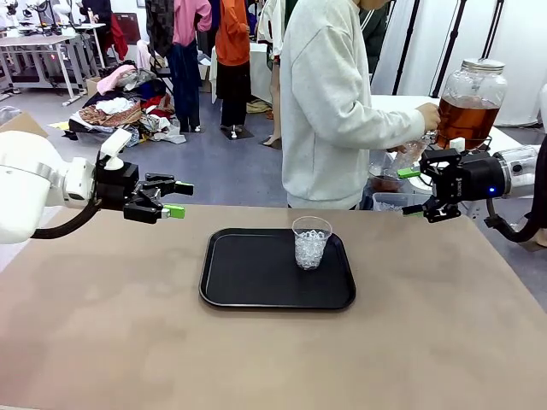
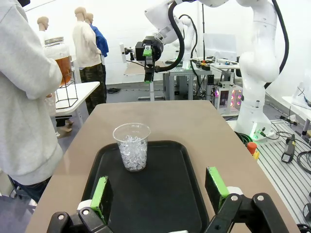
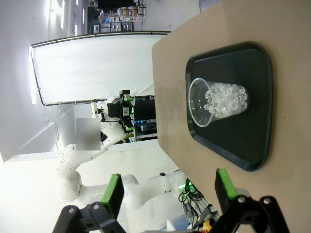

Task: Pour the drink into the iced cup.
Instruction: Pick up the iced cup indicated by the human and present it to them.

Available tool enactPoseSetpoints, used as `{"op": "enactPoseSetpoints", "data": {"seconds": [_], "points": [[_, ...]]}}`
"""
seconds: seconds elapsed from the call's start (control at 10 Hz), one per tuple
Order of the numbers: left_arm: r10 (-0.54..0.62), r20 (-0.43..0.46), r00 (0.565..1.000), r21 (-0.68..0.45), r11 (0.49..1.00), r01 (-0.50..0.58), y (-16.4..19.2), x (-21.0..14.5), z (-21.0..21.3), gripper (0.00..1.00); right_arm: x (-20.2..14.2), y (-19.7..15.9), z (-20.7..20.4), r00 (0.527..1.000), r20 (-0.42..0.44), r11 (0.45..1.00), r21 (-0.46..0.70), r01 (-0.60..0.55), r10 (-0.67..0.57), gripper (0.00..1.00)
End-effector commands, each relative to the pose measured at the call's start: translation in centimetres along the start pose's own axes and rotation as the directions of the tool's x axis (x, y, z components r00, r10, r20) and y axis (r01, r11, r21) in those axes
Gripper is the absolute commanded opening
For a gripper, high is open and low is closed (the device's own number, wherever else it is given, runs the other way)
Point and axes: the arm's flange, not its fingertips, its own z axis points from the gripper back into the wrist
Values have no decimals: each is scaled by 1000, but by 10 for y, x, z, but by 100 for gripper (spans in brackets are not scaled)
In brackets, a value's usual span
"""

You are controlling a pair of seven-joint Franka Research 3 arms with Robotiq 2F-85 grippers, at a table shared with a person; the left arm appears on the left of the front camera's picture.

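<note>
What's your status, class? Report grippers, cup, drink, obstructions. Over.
Left gripper open, empty, left of tray. Right gripper open, empty, right of tray. Iced cup upright on tray, ice only. Drink in jar behind, person beside it; nothing blocking cup.

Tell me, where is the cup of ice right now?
In the front view the iced cup stands upright on the black tray in the middle of the table, in the tray's right half, toward its far edge.

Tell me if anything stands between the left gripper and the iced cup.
Nothing visible does. The cup stands alone on the tray. The left gripper is open and off the tray's side, with bare table and tray between it and the cup.
</note>
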Motion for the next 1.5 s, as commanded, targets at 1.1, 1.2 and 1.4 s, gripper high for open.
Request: {"op": "enactPoseSetpoints", "data": {"seconds": [1.1,1.2,1.4], "points": [[-2,1,1000,-1,1000,2,0,1,0,100,0,1,0,1000,0,1000,2,1,-1,100],[-2,1,1000,-1,1000,2,0,1,0,100,0,1,0,1000,0,1000,2,1,-1,100],[-2,1,1000,-1,1000,2,0,1,0,100,0,1,0,1000,0,1000,2,1,-1,100]]}}
